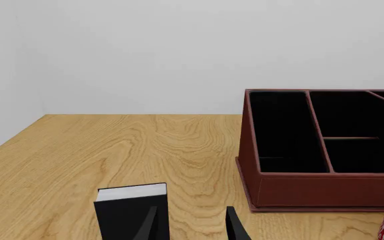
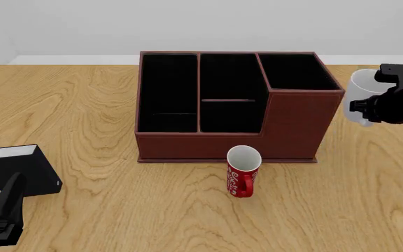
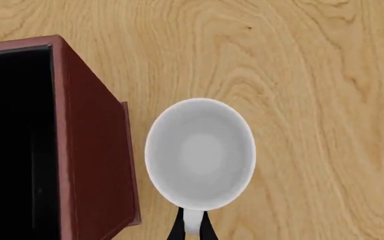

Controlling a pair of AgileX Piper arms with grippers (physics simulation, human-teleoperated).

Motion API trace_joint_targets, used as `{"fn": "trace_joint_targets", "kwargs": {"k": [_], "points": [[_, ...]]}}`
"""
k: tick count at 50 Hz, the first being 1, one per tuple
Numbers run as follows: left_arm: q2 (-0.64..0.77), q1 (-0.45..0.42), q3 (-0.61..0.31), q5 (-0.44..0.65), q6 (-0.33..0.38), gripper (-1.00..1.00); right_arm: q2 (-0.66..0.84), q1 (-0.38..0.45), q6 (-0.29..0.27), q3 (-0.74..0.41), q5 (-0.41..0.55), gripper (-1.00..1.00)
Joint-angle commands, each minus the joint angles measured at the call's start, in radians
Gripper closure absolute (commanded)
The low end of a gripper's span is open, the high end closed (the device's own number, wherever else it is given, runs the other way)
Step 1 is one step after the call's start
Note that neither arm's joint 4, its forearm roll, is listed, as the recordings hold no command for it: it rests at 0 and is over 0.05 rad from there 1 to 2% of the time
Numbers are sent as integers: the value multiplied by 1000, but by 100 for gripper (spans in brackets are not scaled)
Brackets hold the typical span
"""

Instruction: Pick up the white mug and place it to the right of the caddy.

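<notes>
White mug (image 3: 200, 152) was what my right pincer (image 3: 190, 227) held, its thin fingers nipped together on the handle at the rim, so that I looked straight down into the bowl. It was just to the right of the caddy (image 3: 88, 145), beside the taller corner section and apart from its wall, with bare bench (image 3: 312, 100) under and beyond it. Whether the mug's base rested on the wood or hung above it, I could not tell.

My left pincer (image 1: 190, 224) stood near the front left, well away from the caddy, with its two dark fingers parted and nothing between them. Just beside it, a little nearer the caddy, was the small black box with a white top (image 2: 16, 168), upright on the bench.

Closer to the caddy, the red mug (image 2: 242, 171) with its white script stood upright right before the front wall, just off the plinth, open mouth upward.

Farther on, the caddy itself showed black-lined compartments, all dark inside: one long one on its left, split ones in the middle, and the raised one at the right rear.
</notes>
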Motion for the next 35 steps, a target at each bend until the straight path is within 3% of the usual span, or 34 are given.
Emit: {"fn": "trace_joint_targets", "kwargs": {"k": [1, 35], "points": [[0, 0, 0, 0, 0, -100, 6, 7, 12, 31, -38, 100], [0, 0, 0, 0, 0, -100, 38, 39, 18, 134, -149, 100]]}}
